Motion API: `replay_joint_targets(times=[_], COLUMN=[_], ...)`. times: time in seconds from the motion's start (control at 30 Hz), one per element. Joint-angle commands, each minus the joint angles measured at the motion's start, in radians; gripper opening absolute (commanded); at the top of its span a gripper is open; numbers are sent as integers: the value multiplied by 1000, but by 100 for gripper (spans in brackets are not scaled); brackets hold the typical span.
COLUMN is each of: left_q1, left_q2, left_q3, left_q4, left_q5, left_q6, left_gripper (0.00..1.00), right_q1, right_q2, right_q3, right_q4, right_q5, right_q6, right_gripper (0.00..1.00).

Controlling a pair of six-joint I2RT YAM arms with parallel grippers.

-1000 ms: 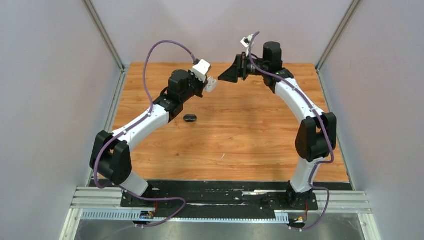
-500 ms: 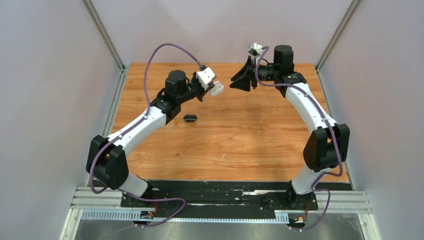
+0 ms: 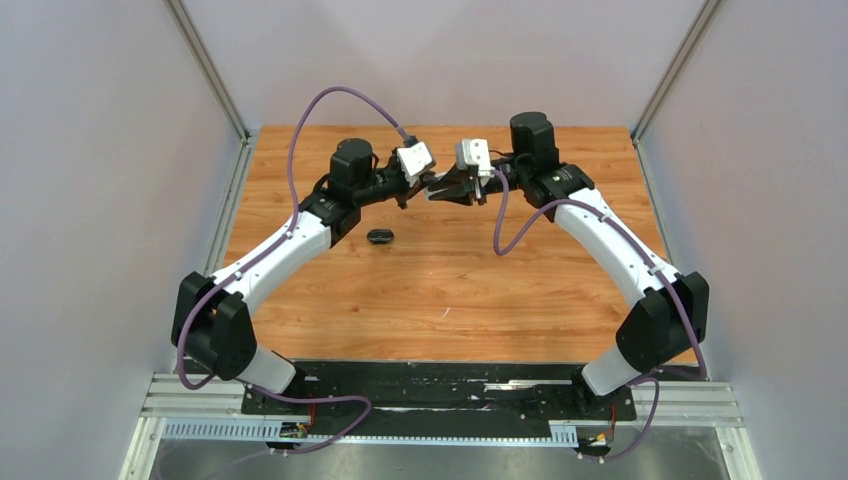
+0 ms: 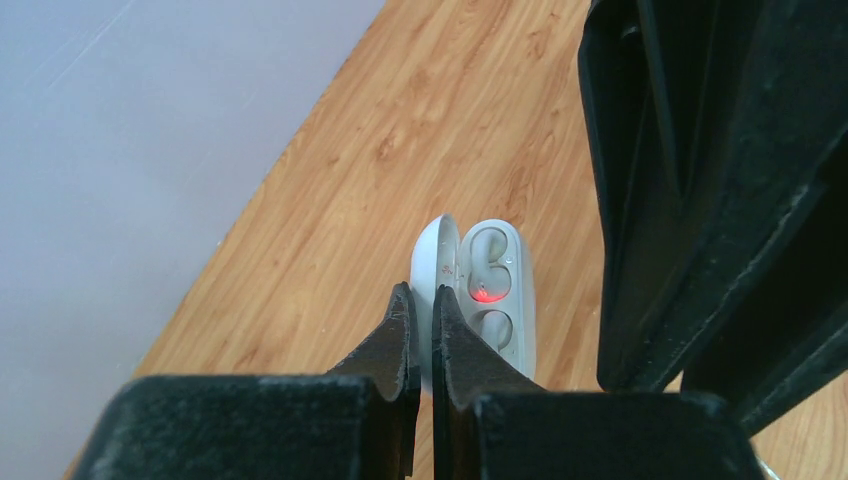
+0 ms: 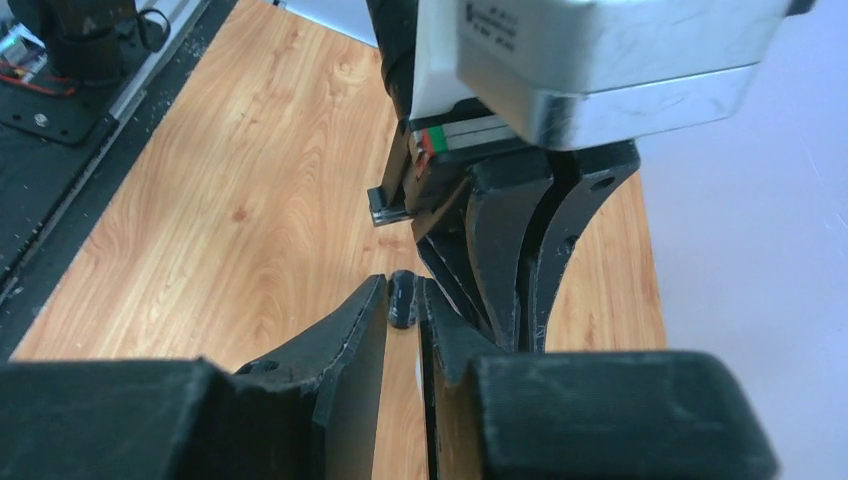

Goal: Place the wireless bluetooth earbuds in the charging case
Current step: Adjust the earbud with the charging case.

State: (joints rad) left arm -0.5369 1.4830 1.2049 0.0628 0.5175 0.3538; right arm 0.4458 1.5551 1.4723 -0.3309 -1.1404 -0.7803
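My left gripper (image 4: 420,295) is shut on the edge of an open white charging case (image 4: 500,270) and holds it above the table, lid (image 4: 438,260) to the left. A white earbud (image 4: 487,285) glowing red sits in one well; my finger partly hides the well below it. My right gripper (image 5: 402,290) points at the left gripper's fingers (image 5: 510,250) from close by, its jaws a narrow gap apart with nothing held. In the top view both grippers (image 3: 425,190) (image 3: 440,192) meet tip to tip over the far middle of the table.
A closed black case (image 3: 380,236) lies on the wooden table (image 3: 460,290) below the left gripper; it shows through the right gripper's gap as a small dark shape (image 5: 402,305). Grey walls enclose the table on three sides. The right gripper's fingers (image 4: 700,180) fill the right of the left wrist view.
The right gripper has narrowed from wide open to a slim gap. It pulled back, then swung in against the left gripper. The left gripper stays shut on the white case, slightly higher.
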Motion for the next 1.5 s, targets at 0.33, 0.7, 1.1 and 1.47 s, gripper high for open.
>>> replay_joint_targets(times=[0.33, 0.7, 1.1, 1.47], left_q1=[-3, -3, -3, -2], left_q2=[-36, -42, -41, -49], left_q3=[23, 13, 12, 6], left_q4=[63, 81, 80, 85], left_q5=[24, 23, 37, 44], left_q6=[-22, -38, -36, -56], left_gripper=[0, 0, 0, 0], right_q1=[41, 55, 65, 105], right_q2=[24, 39, 67, 69], right_q3=[1, -3, 18, -12], right_q4=[-64, -65, -68, -82], right_q5=[158, 258, 370, 481], right_q6=[-211, -240, -248, -343], right_gripper=[26, 27, 26, 30])
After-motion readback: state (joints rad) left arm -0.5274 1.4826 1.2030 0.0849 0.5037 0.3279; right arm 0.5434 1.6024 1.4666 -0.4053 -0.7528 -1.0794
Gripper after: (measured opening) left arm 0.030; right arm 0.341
